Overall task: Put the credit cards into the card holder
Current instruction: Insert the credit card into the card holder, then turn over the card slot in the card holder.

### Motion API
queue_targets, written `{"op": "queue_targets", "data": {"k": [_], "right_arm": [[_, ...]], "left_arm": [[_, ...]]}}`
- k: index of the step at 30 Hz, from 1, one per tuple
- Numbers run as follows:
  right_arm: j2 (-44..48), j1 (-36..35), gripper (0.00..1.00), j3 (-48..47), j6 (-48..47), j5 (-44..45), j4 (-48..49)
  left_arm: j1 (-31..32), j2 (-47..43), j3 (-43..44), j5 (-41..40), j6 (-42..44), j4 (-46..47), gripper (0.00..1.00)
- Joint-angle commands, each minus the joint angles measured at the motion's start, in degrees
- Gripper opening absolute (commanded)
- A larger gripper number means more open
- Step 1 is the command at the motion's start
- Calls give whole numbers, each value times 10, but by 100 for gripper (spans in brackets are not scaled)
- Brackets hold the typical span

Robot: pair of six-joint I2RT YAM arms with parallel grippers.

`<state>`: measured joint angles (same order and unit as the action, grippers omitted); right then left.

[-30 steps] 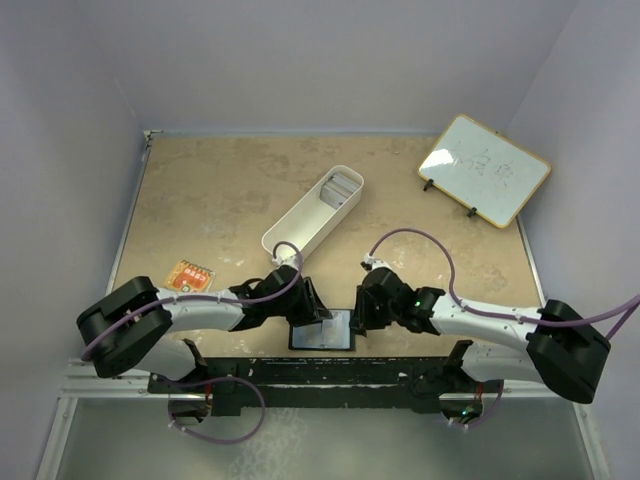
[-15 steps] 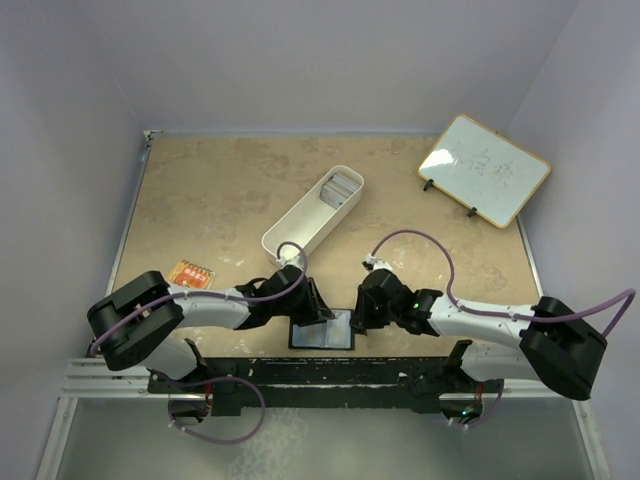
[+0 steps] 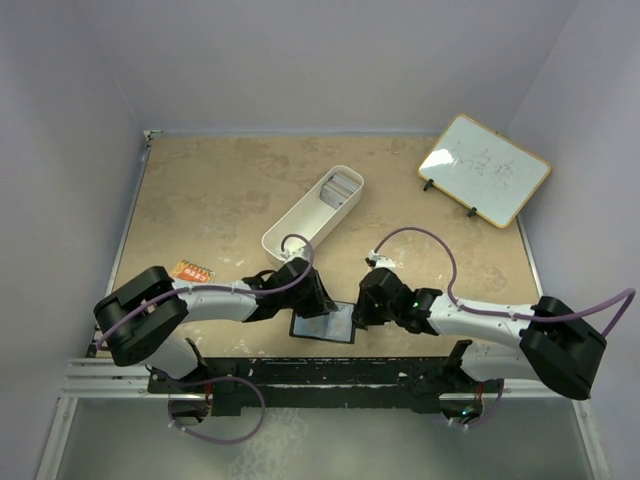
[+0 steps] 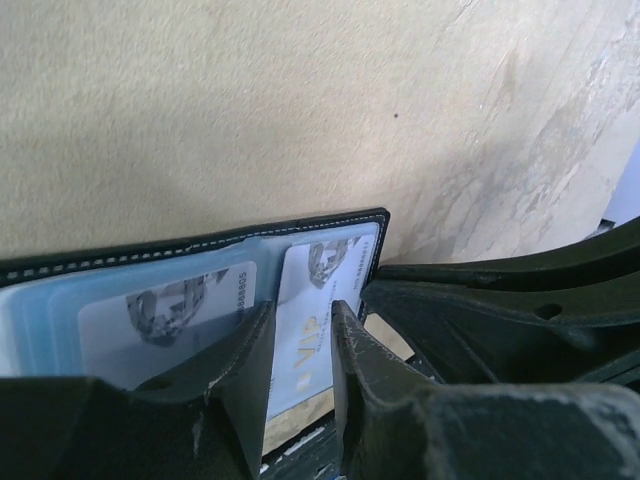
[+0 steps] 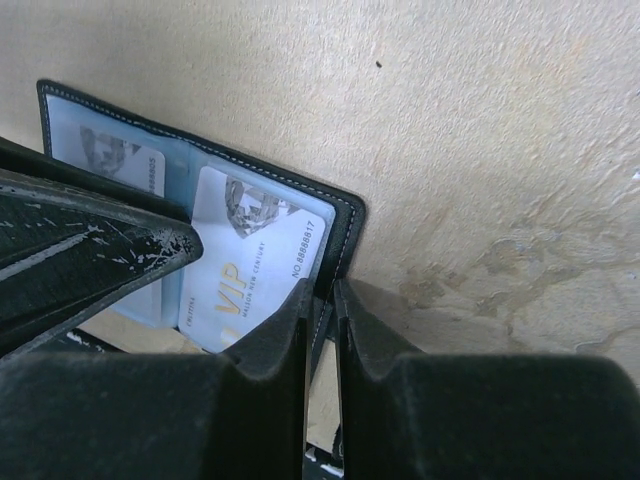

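Found the card holder (image 3: 322, 326) skewed from its square lie of a second earlier, open at the near edge of the table (image 3: 200, 200) between both arms. Saw the left gripper (image 4: 301, 308) pushed further in and narrowed to a slim gap over a white VIP card (image 5: 255, 255) half seated in the sleeve nearer the right gripper (image 5: 323, 288) (pinching or merely pressing, impossible to tell). Saw that right gripper nearly closed, clamped on the holder's stitched edge. Judged the insertion under way, not finished. Noted more credit cards (image 3: 342, 183) waiting in the white tray (image 3: 305, 225).
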<state>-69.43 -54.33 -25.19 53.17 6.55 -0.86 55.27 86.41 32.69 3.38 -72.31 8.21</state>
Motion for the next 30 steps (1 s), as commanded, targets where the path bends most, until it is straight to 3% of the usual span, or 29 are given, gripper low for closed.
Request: {"op": "queue_targets", "data": {"k": [1, 10, 17, 23, 30], "right_arm": [[2, -2, 17, -46, -22, 36, -21], [34, -3, 23, -86, -46, 51, -87], [3, -4, 27, -95, -14, -21, -13], [-63, -8, 27, -121, -1, -55, 24], [-113, -10, 26, -136, 6, -79, 56]], "left_arm": [[-1, -20, 47, -31, 27, -20, 27], [-10, -114, 44, -88, 44, -109, 37], [-57, -185, 2, -90, 65, -153, 44], [-90, -241, -41, -79, 72, -148, 50], [-99, -252, -92, -38, 66, -75, 52]]}}
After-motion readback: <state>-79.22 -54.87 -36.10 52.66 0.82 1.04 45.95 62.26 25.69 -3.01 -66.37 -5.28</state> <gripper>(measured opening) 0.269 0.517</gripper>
